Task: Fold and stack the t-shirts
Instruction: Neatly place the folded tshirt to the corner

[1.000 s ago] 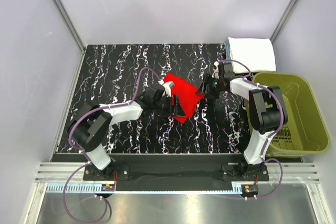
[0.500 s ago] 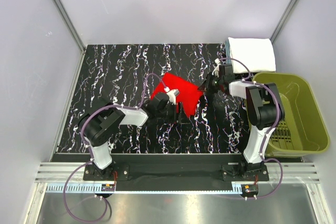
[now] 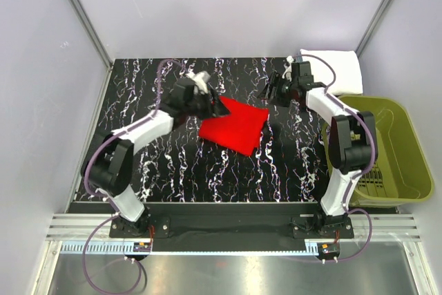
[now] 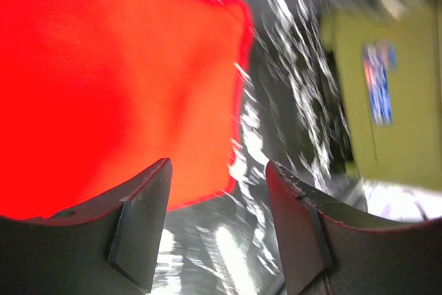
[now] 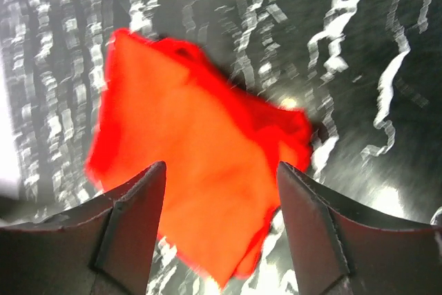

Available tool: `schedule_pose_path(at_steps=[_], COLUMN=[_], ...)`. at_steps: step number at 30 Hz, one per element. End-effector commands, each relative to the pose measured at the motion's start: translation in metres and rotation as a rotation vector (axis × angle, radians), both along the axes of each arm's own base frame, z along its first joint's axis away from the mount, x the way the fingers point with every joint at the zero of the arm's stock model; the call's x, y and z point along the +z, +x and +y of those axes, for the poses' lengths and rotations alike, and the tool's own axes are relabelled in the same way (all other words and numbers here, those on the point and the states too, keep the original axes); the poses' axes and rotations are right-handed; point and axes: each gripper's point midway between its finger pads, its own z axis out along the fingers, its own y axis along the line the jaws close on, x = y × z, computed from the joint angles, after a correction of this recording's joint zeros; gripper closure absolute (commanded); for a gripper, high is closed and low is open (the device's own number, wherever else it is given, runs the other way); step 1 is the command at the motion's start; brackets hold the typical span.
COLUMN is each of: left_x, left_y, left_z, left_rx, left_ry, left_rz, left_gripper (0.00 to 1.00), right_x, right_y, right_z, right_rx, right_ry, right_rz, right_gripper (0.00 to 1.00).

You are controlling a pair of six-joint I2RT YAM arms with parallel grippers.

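– Red cloth straight ahead of the left pincer [image 4: 217,229], is that the t-shirt?

– Yes. The red t-shirt [image 4: 117,81] lies flat, folded to a rough rectangle. Seen from that wrist it spreads ahead and to the left of the fingers, with one corner showing in the gap between them.

– Is the pincer gripping it?

– No. Its two fingers stand apart with nothing pinched between them. From above, the left pincer sits at the shirt's far left corner. Whether a fingertip brushes the cloth I cannot tell.

– And the right pincer [image 5: 221,233]?

– It stands apart as well and holds nothing. The same red t-shirt lies ahead of it, framed between its fingers. The edge nearest it is a little rumpled. From above, this pincer hangs just off the shirt's far right corner, clear of the cloth.

– What is under the shirt?

– The black, white-veined tabletop [image 4: 276,81], bare all round the shirt.

– Anything farther out?

– Past the shirt's edge, ahead and to the right of the left pincer, stands the olive-green basket [image 4: 387,101], well apart from the shirt. That view is blurred, so its contents do not show.

– And the other shirts?

– A folded white t-shirt [image 3: 333,68] lies behind the right pincer, beside its wrist, in the far right corner of the tabletop.
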Motion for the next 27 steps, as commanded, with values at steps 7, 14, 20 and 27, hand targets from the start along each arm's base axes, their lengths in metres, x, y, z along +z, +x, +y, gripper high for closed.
schedule_pose_path(at_steps=[7, 14, 20, 27], left_x=[-0.068, -0.13, -0.107, -0.052], left_y=[-0.011, 0.0, 0.002, 0.017], left_z=[0.052, 0.08, 0.068, 0.083], left_rx=[0.108, 0.237, 0.207, 0.253], left_ry=[0.143, 0.254, 0.145, 0.199], left_rz=[0.142, 0.217, 0.209, 0.129], left_gripper=[0.39, 0.38, 0.37, 0.36], right_x=[0.043, -0.038, -0.056, -0.001], right_y=[-0.032, -0.026, -0.013, -0.021], right_z=[0.045, 0.052, 0.041, 0.044], right_rx=[0.221, 0.275, 0.284, 0.286], right_ry=[0.29, 0.315, 0.241, 0.242], right_rz=[-0.011, 0.092, 0.07, 0.013], right_gripper=[0.75, 0.9, 0.91, 0.82])
